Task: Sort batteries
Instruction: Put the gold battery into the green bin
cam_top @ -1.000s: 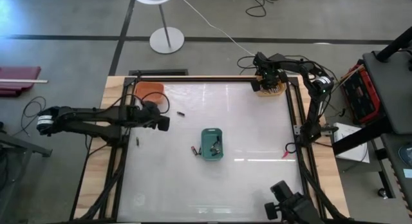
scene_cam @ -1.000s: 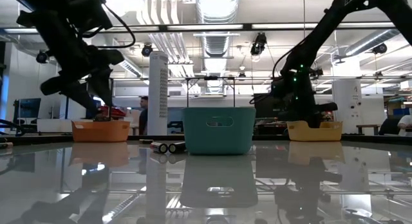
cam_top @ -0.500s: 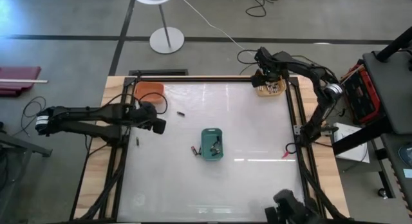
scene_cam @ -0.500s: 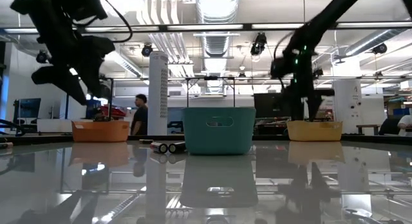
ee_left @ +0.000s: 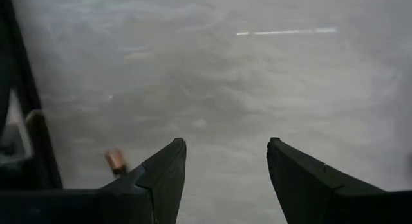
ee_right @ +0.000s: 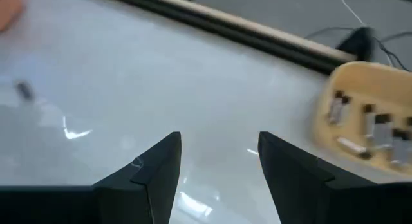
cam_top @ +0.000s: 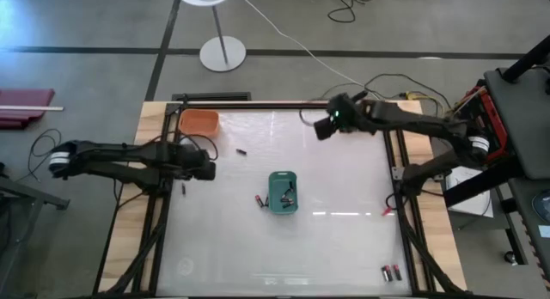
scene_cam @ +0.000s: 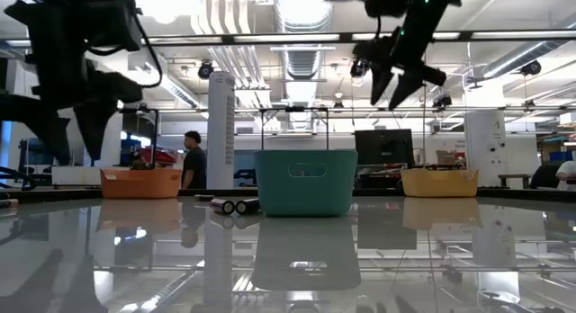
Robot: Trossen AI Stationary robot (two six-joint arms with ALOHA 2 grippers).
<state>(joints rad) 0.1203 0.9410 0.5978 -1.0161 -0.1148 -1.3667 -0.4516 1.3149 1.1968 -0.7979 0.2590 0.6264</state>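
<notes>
Inside the yellow bin [ee_right: 367, 121] lie silvery batteries [ee_right: 376, 129].

R wrist view: right gripper [ee_right: 219, 161] w/ both dark fingers [ee_right: 151, 169] spread apart, nothing between them, hanging over the white table top [ee_right: 193, 82]. Beyond & to one side, a yellow bin [ee_right: 364, 118], partly cut off at the edge, w/ several silvery batteries [ee_right: 376, 130] lying inside, some upright-ish, some flat. Dark frame rail [ee_right: 225, 28] runs along the table's far edge; black cables [ee_right: 351, 37] past it on grey floor. One small dark battery [ee_right: 24, 90] lies alone on the table, well apart from the bin. Blurred orange patch [ee_right: 8, 11] at the corner, can't tell what.
</notes>
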